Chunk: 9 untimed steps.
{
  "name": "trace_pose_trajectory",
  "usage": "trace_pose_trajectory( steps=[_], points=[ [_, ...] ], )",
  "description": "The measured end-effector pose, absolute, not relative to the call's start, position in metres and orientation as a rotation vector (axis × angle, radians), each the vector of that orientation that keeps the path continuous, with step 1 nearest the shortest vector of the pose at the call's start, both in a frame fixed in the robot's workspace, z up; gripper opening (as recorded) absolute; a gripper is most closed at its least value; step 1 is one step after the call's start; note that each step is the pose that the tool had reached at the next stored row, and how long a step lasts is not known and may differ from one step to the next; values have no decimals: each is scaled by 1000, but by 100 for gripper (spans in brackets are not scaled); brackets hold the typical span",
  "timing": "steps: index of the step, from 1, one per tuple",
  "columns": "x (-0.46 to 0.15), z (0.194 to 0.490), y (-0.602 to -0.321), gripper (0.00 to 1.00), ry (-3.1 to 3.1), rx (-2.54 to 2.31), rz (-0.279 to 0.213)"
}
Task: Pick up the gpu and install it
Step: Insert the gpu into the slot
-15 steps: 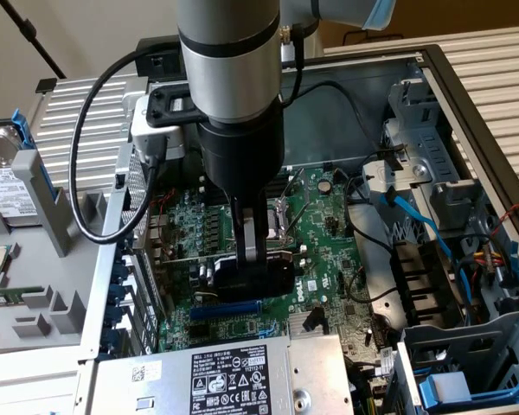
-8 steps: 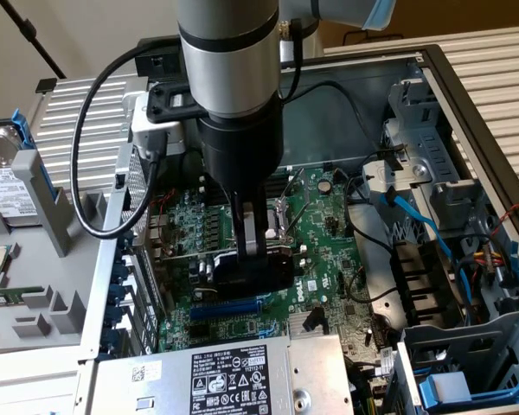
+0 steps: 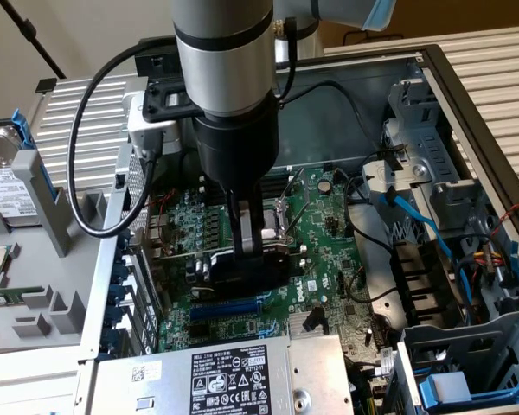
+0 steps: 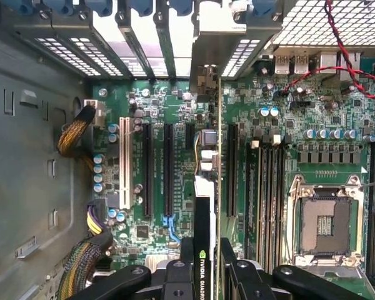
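The gpu is a small card with a black cooler shroud, standing on edge low over the green motherboard inside the open computer case. My gripper reaches straight down and is shut on the card's upper edge. In the wrist view the gpu appears edge-on between my two black fingers, with its silver end bracket at the case's rear slot openings. It lines up with the row of long black expansion slots. Whether it sits fully in a slot I cannot tell.
The CPU socket and black memory slots lie beside the card. A power supply sits at the front, with drive cages and blue cables on the exterior view's right. A hard drive rests outside the case. Braided cables run along the case wall.
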<state>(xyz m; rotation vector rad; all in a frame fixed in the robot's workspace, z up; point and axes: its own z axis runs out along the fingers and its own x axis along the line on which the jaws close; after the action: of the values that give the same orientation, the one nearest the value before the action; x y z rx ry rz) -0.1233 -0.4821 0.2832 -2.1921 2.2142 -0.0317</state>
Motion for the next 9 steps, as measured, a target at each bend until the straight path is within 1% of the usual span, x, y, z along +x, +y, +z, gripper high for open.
trace_pose_trajectory(
  steps=[9],
  points=[
    [-129,281,-480,27,2211,-2197,-32]
  ],
)
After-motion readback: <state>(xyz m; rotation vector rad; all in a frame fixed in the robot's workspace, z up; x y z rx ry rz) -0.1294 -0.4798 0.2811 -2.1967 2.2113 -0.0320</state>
